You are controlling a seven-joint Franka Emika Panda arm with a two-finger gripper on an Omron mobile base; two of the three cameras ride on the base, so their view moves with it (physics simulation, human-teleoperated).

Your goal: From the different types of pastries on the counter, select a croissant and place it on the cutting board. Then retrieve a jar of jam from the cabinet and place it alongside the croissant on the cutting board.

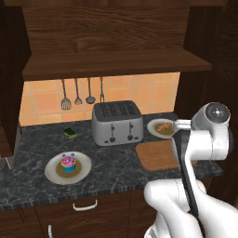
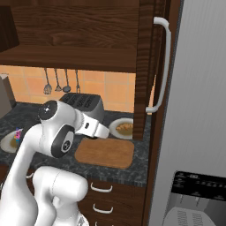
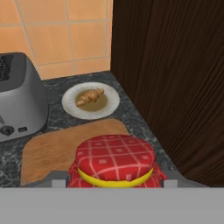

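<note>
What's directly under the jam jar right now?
Beneath the jar of jam lies the cutting board, its near edge hidden by the jar. The croissant sits beyond on its white plate.

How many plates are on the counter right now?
2: one plate right of the toaster holds the croissant; the other plate front-left holds the frosted cake. The arm may hide others.

I am seeing a jar of jam with a red top crossed by white lines and a yellow band. The croissant is looking golden-tan on a white plate. The cutting board is showing light brown, the bench dark grey-black and marbled, the toaster silver-grey.
</note>
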